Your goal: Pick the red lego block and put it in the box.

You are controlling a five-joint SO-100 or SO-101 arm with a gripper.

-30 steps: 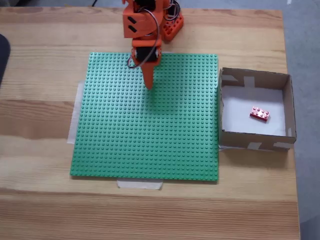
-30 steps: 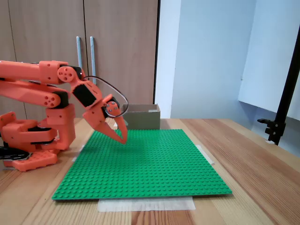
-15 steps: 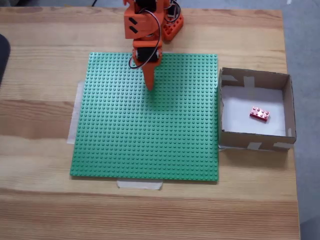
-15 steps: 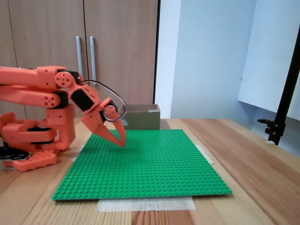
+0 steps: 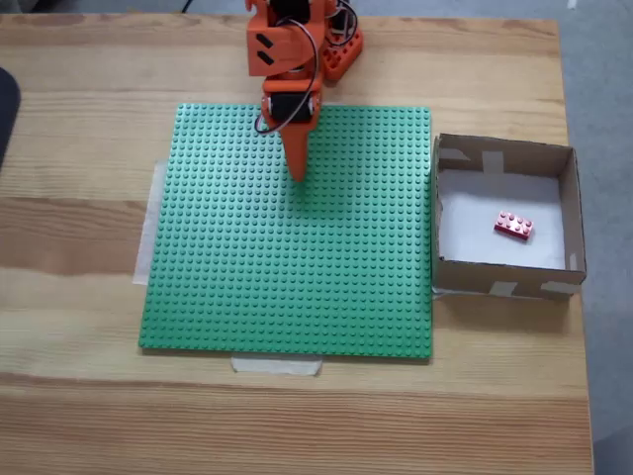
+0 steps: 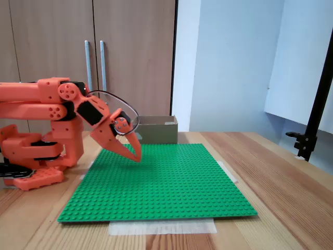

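The red lego block (image 5: 513,226) lies flat on the white bottom of the box (image 5: 503,286), which stands right of the green baseplate (image 5: 287,267) in a fixed view from above. From the low side view the box (image 6: 156,130) shows as a brown wall behind the plate. My orange gripper (image 5: 296,174) hangs over the plate's far part, well left of the box, fingers together and empty. It points down at the studs (image 6: 137,158) without touching them.
The arm's orange base (image 6: 36,156) sits at the table's back edge. White tape (image 5: 276,365) holds the baseplate to the wooden table (image 5: 297,416). A black stand (image 6: 312,120) rises at the right. A dark object (image 5: 5,109) lies at the left edge.
The arm has lowered a little; the gripper stays shut over the plate. The block has not moved.
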